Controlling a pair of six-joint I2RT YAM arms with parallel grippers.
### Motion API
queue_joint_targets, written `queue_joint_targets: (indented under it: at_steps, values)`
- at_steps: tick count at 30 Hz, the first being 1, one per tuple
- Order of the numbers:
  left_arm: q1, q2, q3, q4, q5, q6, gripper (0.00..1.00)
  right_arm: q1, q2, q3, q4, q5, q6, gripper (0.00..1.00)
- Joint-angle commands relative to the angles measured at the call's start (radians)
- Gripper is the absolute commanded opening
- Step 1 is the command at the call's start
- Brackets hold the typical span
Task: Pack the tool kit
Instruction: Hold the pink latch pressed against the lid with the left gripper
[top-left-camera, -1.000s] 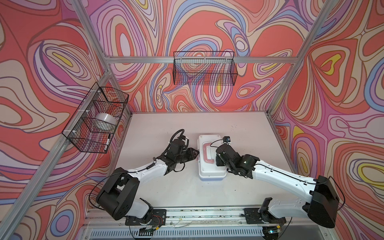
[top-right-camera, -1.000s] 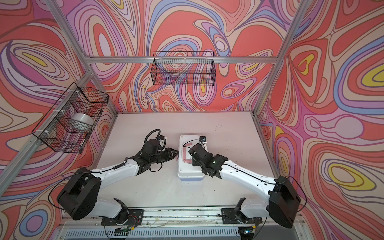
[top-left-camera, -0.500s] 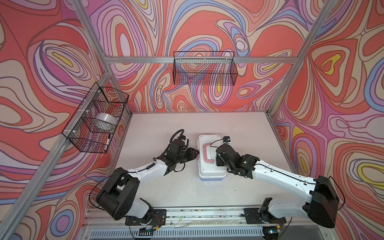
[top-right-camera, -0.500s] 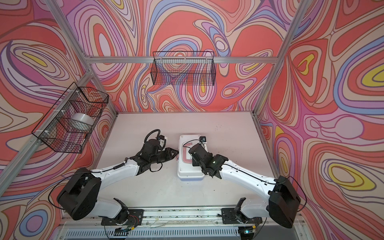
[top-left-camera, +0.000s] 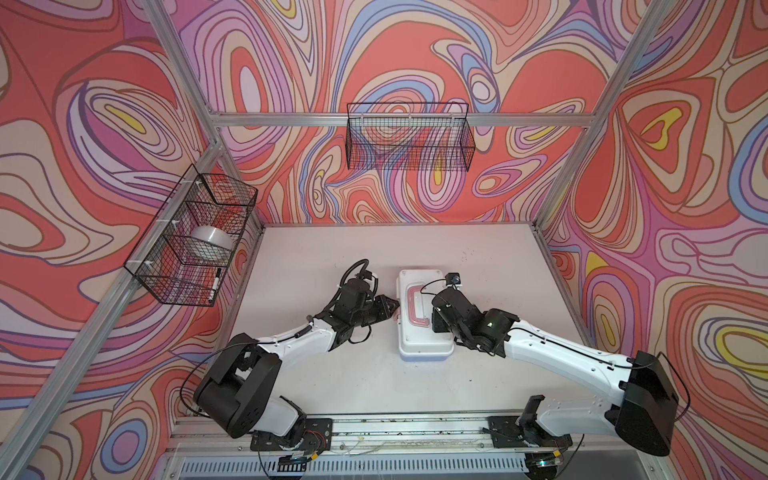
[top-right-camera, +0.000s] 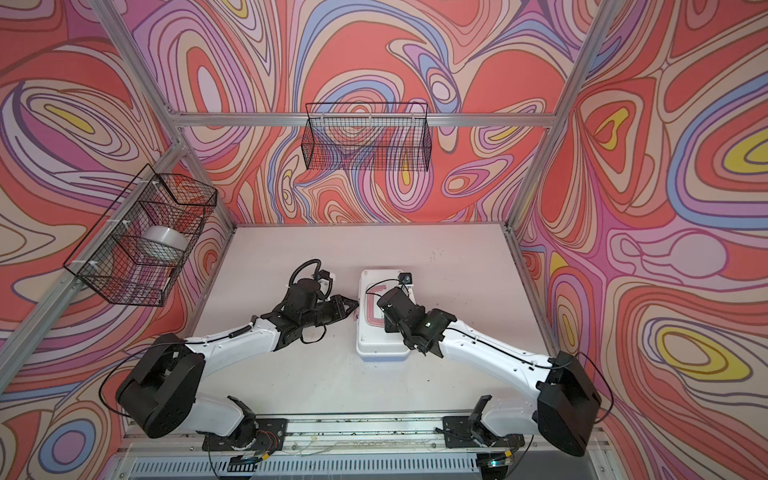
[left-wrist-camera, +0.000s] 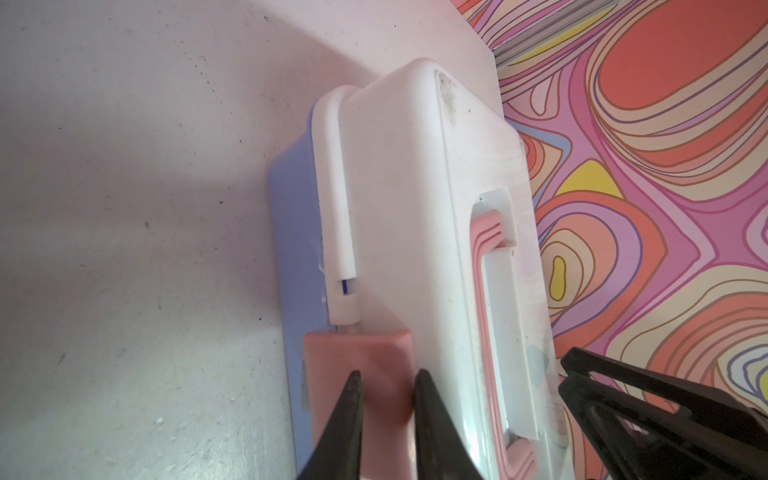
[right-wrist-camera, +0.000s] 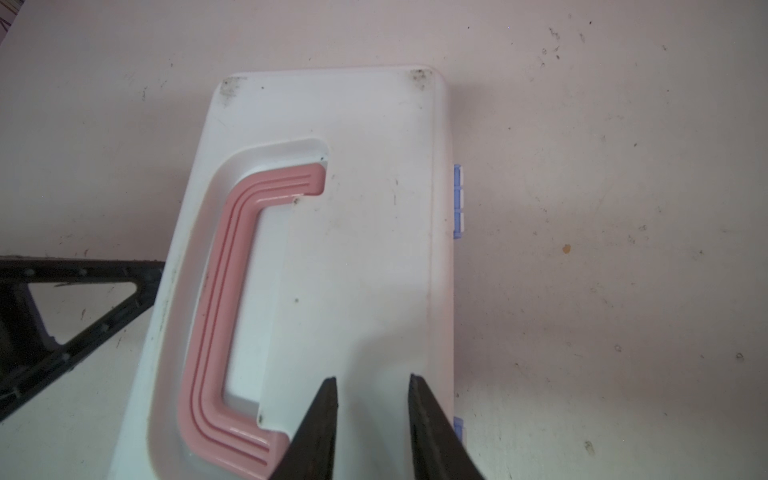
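The tool kit (top-left-camera: 424, 332) lies in mid-table with its white lid down and its pink handle (right-wrist-camera: 216, 291) flat in the recess. No loose tools show. My left gripper (left-wrist-camera: 386, 374) is at the box's left side, also seen in both top views (top-left-camera: 395, 305) (top-right-camera: 353, 305). Its fingertips rest against the pink latch (left-wrist-camera: 357, 353) with a narrow gap and nothing between them. My right gripper (right-wrist-camera: 372, 378) stands over the lid's right half beside the handle, slightly open and empty. The light blue base (left-wrist-camera: 291, 208) shows under the lid.
A black wire basket (top-left-camera: 409, 137) hangs on the back wall. Another basket (top-left-camera: 191, 237) on the left wall holds a tape roll (top-left-camera: 210, 239) and a marker (top-left-camera: 216, 282). The pale table (top-left-camera: 498, 257) is walled on three sides.
The left gripper's jaws have narrowed a little at the latch. Both arms otherwise hold their places, and the box has shifted very slightly to the right.
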Motion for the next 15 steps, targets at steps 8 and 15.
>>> queue_joint_targets:
  at_steps: [8, 15]
  values:
    - [-0.014, 0.005, -0.014, -0.002, 0.01, 0.002, 0.24, -0.003, 0.008, 0.013, -0.004, 0.005, -0.005, 0.31]
    - [-0.014, 0.009, -0.001, -0.013, 0.011, 0.01, 0.24, -0.002, 0.014, 0.012, -0.001, 0.004, -0.001, 0.31]
